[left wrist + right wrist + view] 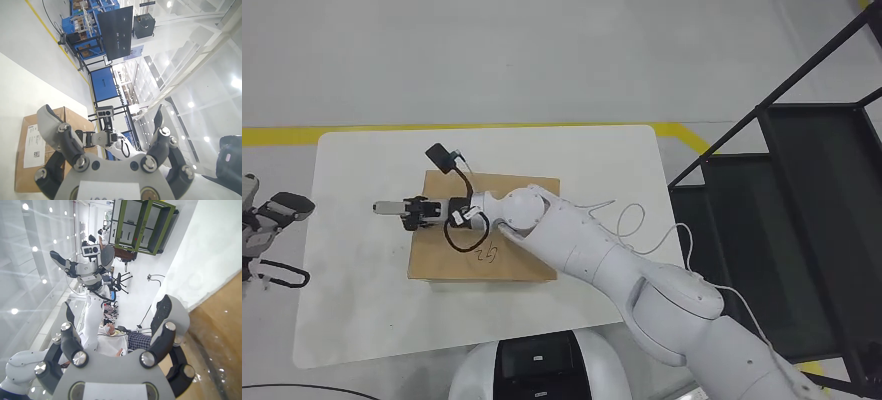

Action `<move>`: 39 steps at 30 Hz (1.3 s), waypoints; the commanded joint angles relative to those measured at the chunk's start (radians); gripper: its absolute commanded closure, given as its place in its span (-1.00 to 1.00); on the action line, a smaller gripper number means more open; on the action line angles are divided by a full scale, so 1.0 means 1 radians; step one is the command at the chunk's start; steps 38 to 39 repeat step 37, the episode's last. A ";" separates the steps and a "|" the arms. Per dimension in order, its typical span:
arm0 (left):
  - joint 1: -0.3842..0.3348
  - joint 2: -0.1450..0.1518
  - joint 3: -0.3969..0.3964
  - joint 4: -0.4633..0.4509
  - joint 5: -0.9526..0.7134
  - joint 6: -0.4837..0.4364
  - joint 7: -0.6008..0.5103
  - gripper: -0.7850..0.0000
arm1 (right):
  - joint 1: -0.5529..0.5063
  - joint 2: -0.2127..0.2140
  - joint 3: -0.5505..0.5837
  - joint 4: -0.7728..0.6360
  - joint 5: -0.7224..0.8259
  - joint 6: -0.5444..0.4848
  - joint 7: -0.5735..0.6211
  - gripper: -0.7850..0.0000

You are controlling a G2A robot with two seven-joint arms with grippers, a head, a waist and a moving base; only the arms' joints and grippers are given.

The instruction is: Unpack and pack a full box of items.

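A closed brown cardboard box (437,255) with a white label on one side (71,117) sits in the middle of the white table (362,300). My right arm lies across the top of the box. Its gripper (384,208) is open, turned on its side, and sticks out just past the box's left edge. In the right wrist view the right gripper (116,303) holds nothing, and the box top (217,323) lies beside one finger. My left gripper (272,212) hangs beyond the table's left edge. It is open (103,113) and empty, facing the box.
Black metal stairs (782,200) stand to the right of the table. A yellow floor line (492,128) runs behind the table's far edge. Bare table surface surrounds the box on all sides, widest at the front left.
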 commanded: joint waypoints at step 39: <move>-0.235 -0.033 0.287 0.023 0.137 0.032 0.010 -1.00 | -0.959 0.439 1.050 -0.954 -0.113 -0.128 0.104 -1.00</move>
